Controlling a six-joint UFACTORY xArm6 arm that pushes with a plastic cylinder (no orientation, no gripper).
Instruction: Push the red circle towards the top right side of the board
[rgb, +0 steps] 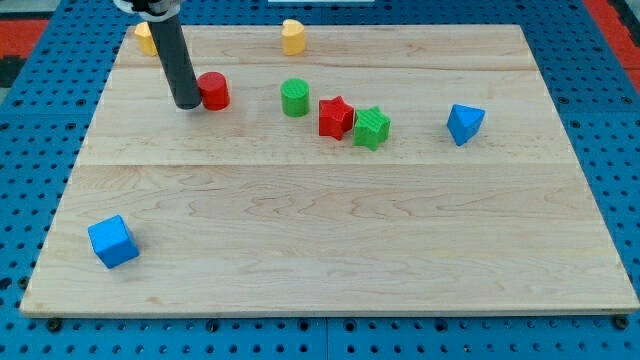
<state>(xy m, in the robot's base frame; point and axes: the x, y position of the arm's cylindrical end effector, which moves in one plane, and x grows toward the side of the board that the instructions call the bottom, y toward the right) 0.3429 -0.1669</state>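
The red circle is a short red cylinder in the upper left part of the wooden board. My dark rod comes down from the view's top left, and my tip rests on the board just left of the red circle, touching or nearly touching its left side.
A green cylinder, a red star and a green star lie in a row to the right of the red circle. A blue block is at right, a blue cube at lower left. Yellow blocks sit at the top edge and behind the rod.
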